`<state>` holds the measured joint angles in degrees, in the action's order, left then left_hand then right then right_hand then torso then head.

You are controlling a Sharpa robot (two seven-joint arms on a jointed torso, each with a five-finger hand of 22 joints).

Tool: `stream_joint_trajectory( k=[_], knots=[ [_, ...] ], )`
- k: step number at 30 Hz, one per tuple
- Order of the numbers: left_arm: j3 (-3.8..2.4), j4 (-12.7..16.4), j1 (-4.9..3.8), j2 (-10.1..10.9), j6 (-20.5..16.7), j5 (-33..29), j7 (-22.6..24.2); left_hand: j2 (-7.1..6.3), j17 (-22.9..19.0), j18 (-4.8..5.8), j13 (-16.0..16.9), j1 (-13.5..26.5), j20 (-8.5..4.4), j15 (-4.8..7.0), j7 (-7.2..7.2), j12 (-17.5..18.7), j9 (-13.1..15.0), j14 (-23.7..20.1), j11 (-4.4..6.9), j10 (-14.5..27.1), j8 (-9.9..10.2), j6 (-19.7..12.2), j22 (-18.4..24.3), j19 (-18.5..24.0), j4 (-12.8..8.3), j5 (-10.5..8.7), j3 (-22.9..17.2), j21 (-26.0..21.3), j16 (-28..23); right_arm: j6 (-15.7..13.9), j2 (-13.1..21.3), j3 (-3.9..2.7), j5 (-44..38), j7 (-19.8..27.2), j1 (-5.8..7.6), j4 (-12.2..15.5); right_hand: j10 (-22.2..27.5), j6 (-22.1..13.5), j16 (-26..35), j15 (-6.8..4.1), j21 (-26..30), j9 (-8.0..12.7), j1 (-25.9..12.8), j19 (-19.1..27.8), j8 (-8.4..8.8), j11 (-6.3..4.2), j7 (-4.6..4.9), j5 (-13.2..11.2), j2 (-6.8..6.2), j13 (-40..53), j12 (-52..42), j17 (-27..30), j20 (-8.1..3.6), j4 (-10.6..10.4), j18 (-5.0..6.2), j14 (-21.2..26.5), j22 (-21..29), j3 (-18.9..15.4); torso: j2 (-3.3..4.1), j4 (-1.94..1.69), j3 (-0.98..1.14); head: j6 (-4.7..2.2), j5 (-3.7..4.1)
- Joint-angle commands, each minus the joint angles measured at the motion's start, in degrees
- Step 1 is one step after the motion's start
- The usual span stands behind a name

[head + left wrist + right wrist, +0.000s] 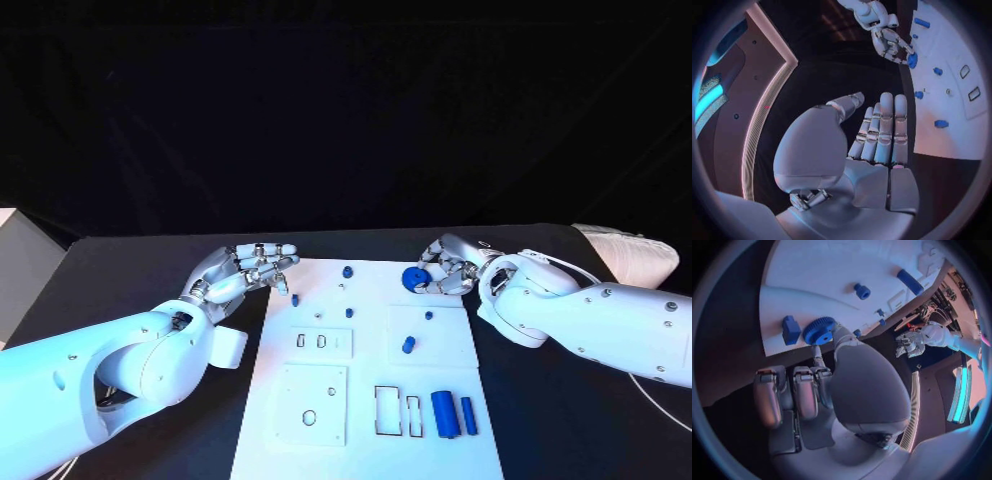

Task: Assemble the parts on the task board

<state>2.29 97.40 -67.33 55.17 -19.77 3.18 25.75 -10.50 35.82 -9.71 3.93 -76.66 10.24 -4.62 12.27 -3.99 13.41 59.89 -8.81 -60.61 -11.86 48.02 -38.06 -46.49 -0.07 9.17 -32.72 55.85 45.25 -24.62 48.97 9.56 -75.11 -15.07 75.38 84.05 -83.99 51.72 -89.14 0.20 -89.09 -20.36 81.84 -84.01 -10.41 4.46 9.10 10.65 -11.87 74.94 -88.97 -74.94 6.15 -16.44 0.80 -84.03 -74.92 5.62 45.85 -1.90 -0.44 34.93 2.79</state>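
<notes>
Early going: the right hand (450,268) pinches a blue gear (415,278) at the board's (325,400) upper edge; the left hand (245,270) hovers empty, fingers loosely curled. Most parts (453,413) still lie loose.

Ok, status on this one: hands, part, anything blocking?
Right hand pinching blue gear at task board's far edge. Left hand open, off the board. Nothing blocking.
</notes>
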Motion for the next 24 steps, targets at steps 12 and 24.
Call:
stream_joint_trajectory(
  k=[12,24],
  knots=[
    [-0.03,0.1,-0.05,0.0,0.9,0.2,0.7,0.08,0.0,-0.79,0.0,0.0,-0.08,0.09,0.22,-0.2,0.0,-0.4,-0.07,0.4,0.3,-0.3,-0.1,0.4,0.0,-0.03,0.3,0.2,0.3,1.1,-0.9,-0.01,-0.9,-1.4,-0.29,-0.4,-5.8,1.5,-0.3,-0.01,-0.6,-0.2,0.9,-5.7,-0.73,-0.19,-0.16,0.6,1.46,14.8,-0.8,-13.4,0.22,0.0,-0.7,-5.6,-14.8,0.7,-0.08,0.07,0.05,0.42,-0.44],
    [-0.03,0.1,-0.05,0.0,1.0,0.2,0.3,0.08,0.0,-0.79,0.0,0.0,-0.08,0.09,0.22,-0.2,0.0,-0.4,-0.07,0.4,0.3,-0.3,-0.1,0.4,0.0,-0.03,0.3,0.2,0.3,0.1,-1.0,-0.01,-0.8,-1.6,-0.3,-0.4,-6.0,6.5,-0.3,-1.48,-0.9,-0.2,1.9,-6.0,-1.65,-1.55,-1.73,1.4,3.47,15.1,-1.0,-13.4,-1.05,0.4,-0.8,-5.6,-15.1,7.3,-0.08,0.08,0.06,0.4,-0.5]
  ],
)
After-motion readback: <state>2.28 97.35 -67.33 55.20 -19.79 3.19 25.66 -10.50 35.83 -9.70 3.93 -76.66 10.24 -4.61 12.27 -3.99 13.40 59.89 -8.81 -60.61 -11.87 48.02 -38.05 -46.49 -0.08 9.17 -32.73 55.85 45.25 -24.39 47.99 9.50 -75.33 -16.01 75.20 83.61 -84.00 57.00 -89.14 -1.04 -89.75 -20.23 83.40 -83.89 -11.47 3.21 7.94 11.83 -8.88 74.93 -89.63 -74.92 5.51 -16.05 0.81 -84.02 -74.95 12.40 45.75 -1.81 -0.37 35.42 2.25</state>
